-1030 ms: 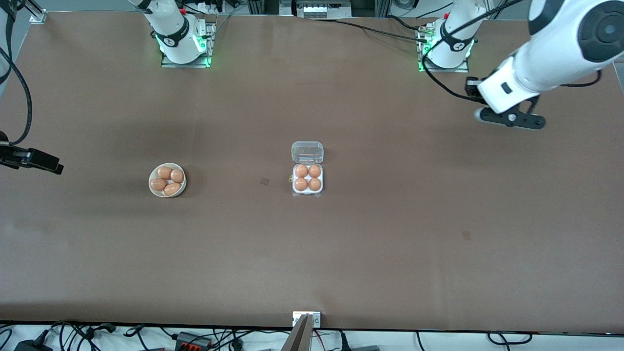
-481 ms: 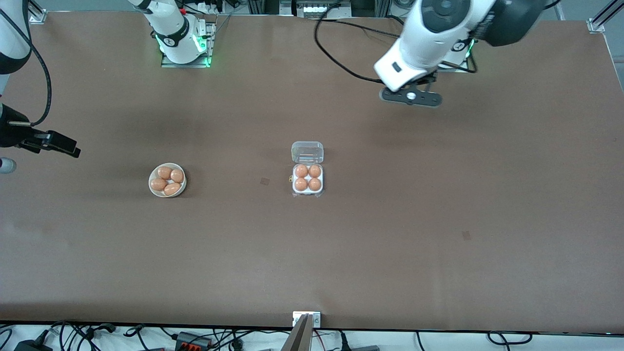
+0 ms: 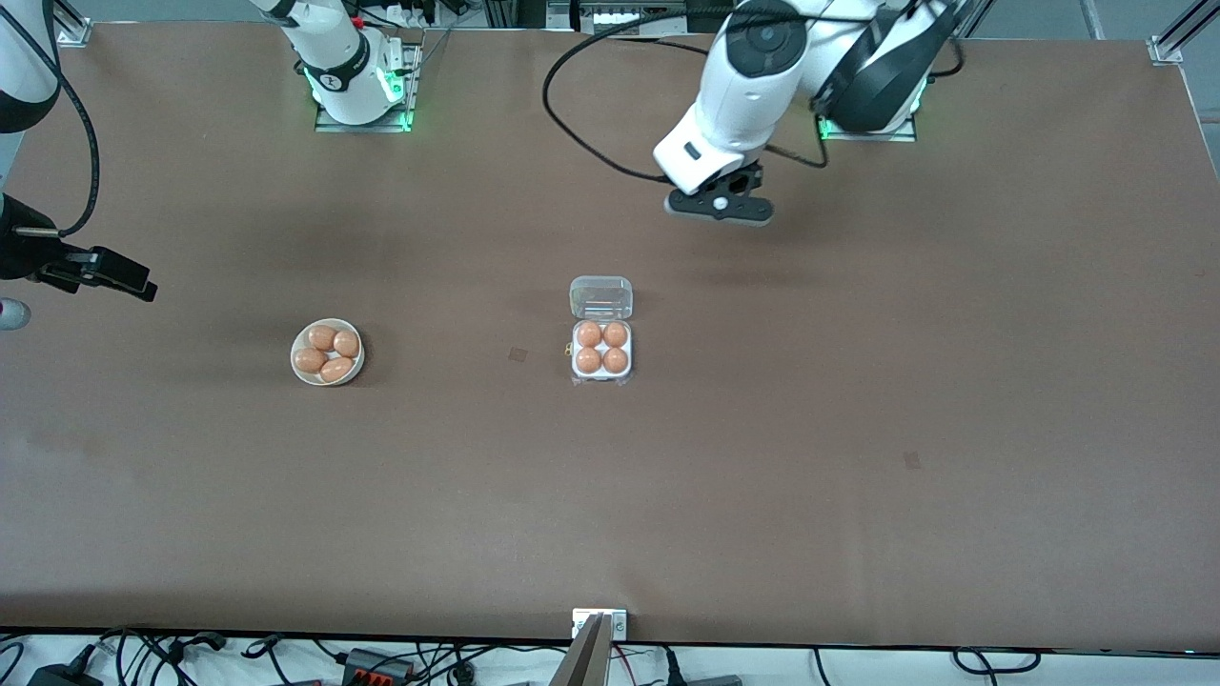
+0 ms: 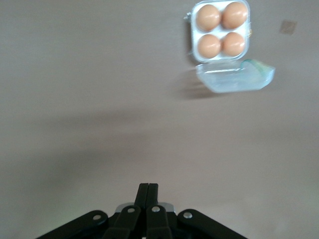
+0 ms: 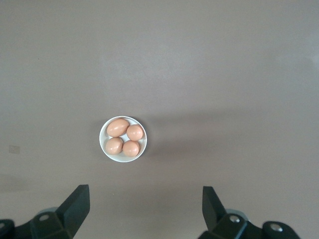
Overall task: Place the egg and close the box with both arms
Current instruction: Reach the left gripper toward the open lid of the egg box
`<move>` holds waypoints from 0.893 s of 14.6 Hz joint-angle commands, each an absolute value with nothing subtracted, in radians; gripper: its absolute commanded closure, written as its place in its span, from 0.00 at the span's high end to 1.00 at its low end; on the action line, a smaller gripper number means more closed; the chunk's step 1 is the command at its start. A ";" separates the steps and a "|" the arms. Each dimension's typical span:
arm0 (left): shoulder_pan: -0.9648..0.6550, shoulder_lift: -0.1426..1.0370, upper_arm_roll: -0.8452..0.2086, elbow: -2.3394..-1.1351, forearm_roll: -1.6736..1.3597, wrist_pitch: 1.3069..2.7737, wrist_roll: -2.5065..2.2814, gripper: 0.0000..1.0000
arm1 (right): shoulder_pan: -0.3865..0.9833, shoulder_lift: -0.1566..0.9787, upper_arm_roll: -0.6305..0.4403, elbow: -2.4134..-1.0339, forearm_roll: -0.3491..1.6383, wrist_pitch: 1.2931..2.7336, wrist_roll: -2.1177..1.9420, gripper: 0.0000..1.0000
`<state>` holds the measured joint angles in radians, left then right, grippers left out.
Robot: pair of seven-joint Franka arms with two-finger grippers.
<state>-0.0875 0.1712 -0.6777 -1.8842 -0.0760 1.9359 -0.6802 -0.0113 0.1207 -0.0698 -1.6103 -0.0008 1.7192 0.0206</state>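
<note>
The box (image 3: 601, 374) sits mid-table with its clear lid (image 3: 600, 297) lying open, farther from the front camera than the tray. Every cell holds an orange-tan egg (image 3: 589, 333). My left gripper (image 3: 720, 205) is shut and empty, up over bare table between the left arm's base and the box. In the left wrist view the box (image 4: 221, 31) and its lid (image 4: 234, 79) lie well off from the left gripper (image 4: 148, 186). My right gripper (image 3: 105, 274) is open and empty, over the right arm's end of the table.
A round cream bowl (image 3: 295, 364) with several more eggs sits toward the right arm's end of the table, level with the box. In the right wrist view the bowl (image 5: 102, 142) lies off from the right gripper (image 5: 144, 190).
The left arm has swung in from the left arm's end of the table toward the middle, closer to the box. The right gripper shifted slightly. Box, eggs and bowl have not moved.
</note>
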 commanded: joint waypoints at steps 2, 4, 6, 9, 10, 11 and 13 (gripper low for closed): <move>-0.170 0.310 -0.689 -1.870 -0.037 2.063 -0.826 0.01 | -0.012 0.104 -0.078 -1.611 0.015 1.727 -0.005 1.00; -0.219 0.365 -0.689 -1.867 0.071 2.091 -0.923 0.01 | -0.014 0.103 -0.078 -1.603 0.015 1.714 -0.006 1.00; -0.244 0.432 -0.689 -1.859 0.182 2.144 -1.029 0.01 | -0.014 0.106 -0.077 -1.601 0.015 1.709 -0.008 1.00; -0.256 0.491 -0.689 -1.858 0.257 2.239 -1.089 0.01 | -0.014 0.107 -0.077 -1.601 0.015 1.709 -0.003 1.00; -0.265 0.508 -0.689 -1.858 0.293 2.262 -1.106 0.01 | -0.014 0.109 -0.075 -1.601 0.015 1.709 -0.002 1.00; -0.274 0.527 -0.686 -1.858 0.328 2.284 -1.135 0.01 | -0.015 0.109 -0.075 -1.603 0.015 1.707 -0.002 1.00; -0.284 0.583 -0.683 -1.841 0.424 2.330 -1.211 0.01 | -0.011 0.110 -0.075 -1.605 0.014 1.707 -0.002 1.00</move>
<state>-0.2660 0.5192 -0.6831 -1.8818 0.3310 2.2980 -1.1329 -0.0124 0.1175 -0.0729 -1.6028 -0.0008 1.7176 0.0194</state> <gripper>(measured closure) 0.987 0.000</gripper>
